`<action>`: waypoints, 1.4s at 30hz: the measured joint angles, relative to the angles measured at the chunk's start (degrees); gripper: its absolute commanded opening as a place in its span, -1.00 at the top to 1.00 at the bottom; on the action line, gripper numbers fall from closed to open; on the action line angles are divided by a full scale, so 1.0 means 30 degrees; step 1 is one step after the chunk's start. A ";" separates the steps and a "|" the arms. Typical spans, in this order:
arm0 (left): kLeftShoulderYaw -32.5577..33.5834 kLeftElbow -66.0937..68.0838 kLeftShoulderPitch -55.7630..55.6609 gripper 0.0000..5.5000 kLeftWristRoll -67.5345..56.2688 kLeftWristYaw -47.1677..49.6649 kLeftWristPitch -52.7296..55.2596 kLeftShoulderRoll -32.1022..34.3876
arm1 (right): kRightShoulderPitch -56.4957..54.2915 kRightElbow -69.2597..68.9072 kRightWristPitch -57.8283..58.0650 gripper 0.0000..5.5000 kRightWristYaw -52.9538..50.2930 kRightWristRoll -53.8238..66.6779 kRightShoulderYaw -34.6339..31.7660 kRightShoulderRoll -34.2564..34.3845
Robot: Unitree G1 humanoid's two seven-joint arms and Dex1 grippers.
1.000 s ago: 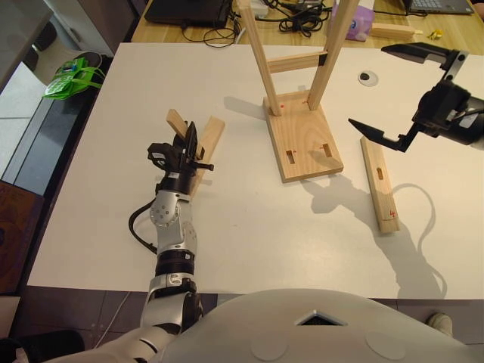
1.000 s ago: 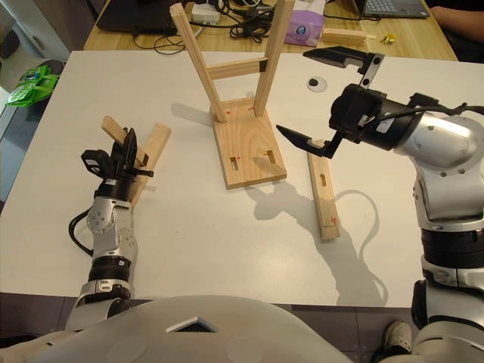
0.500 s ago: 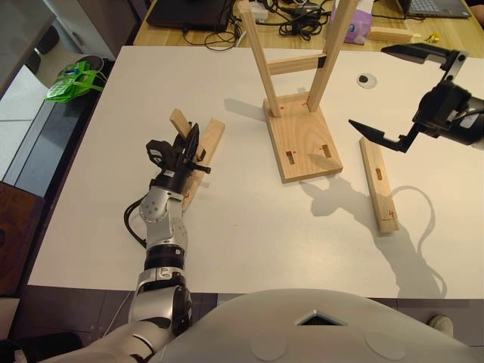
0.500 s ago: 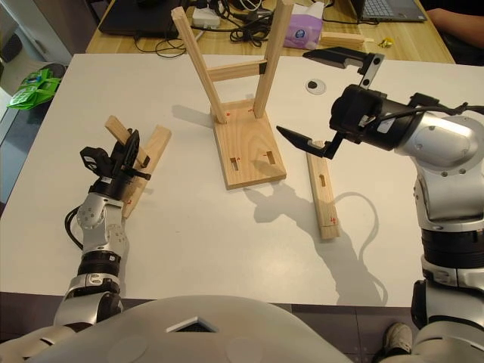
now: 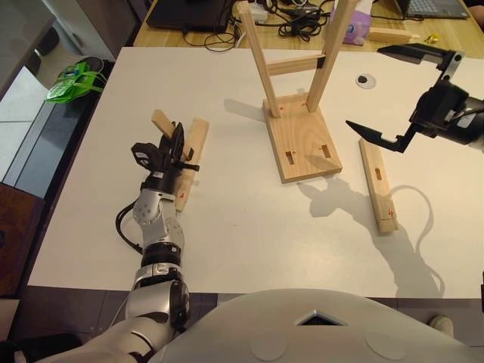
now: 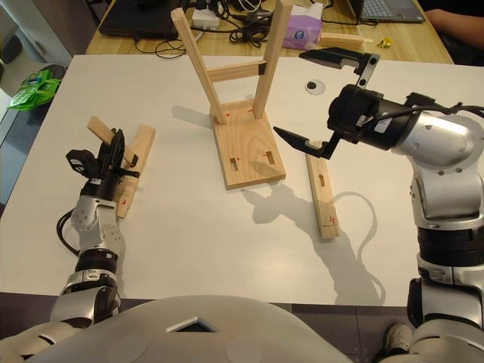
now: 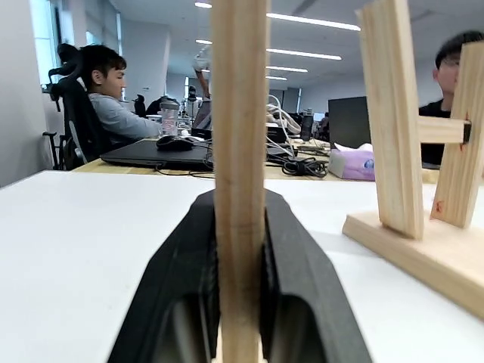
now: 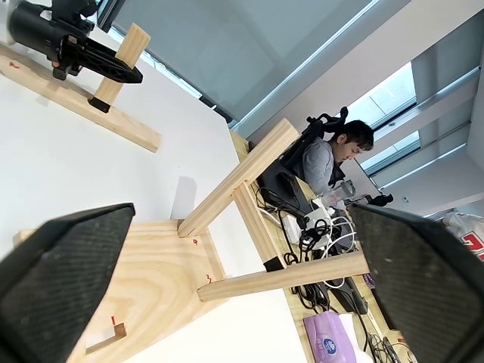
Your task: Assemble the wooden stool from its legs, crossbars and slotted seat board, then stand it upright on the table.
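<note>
Left gripper [image 5: 178,149]: fingers clamped on the short crossbar standing up from the pale pine leg, which lies at the left of the white table [image 5: 227,234]. In the left wrist view the wood sits pinched between the black pads.

Right gripper [image 5: 367,87]: jaws spread wide and holding nothing. It hovers above the gap between the slotted pine seat board [image 5: 302,144] and the loose slotted pine leg [image 5: 377,185], which lies flat just right of the board.

The board lies flat mid-table with two upright legs [image 5: 257,64] joined by a crossbar [image 5: 296,63].

Handling, as we judge it:
- The pine is light, stiff and not fragile.
- Its smooth faces may slip in the pads.
- We would grip the loose leg mid-length across its narrow sides, clear of the slot.
- The half-built frame looks tippy.

Writing: small red pen marks sit beside the slots and on the leg ends, and we cannot read them.
</note>
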 measured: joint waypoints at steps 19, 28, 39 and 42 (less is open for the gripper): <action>-0.1444 0.0192 0.0807 0.85 0.3734 0.2695 -0.2531 -0.0324 | -0.0701 0.0451 -0.0115 -0.96 0.0330 -0.0216 0.0314 0.0360; -0.1945 0.0692 0.0456 0.85 0.4010 0.3419 -0.2928 -0.0322 | -0.1047 0.0655 -0.0200 -0.96 0.0316 -0.0330 0.0345 0.0753; -0.3666 -0.0376 -0.0390 0.85 0.4129 0.4985 -0.0679 -0.2598 | -0.1193 0.0658 -0.0196 -0.96 0.0252 -0.0409 0.0356 0.0965; -0.4410 0.0891 -0.1786 0.85 0.4956 0.5651 -0.0502 -0.3873 | -0.1383 0.0769 -0.0205 -0.96 0.0256 -0.0422 0.0484 0.1171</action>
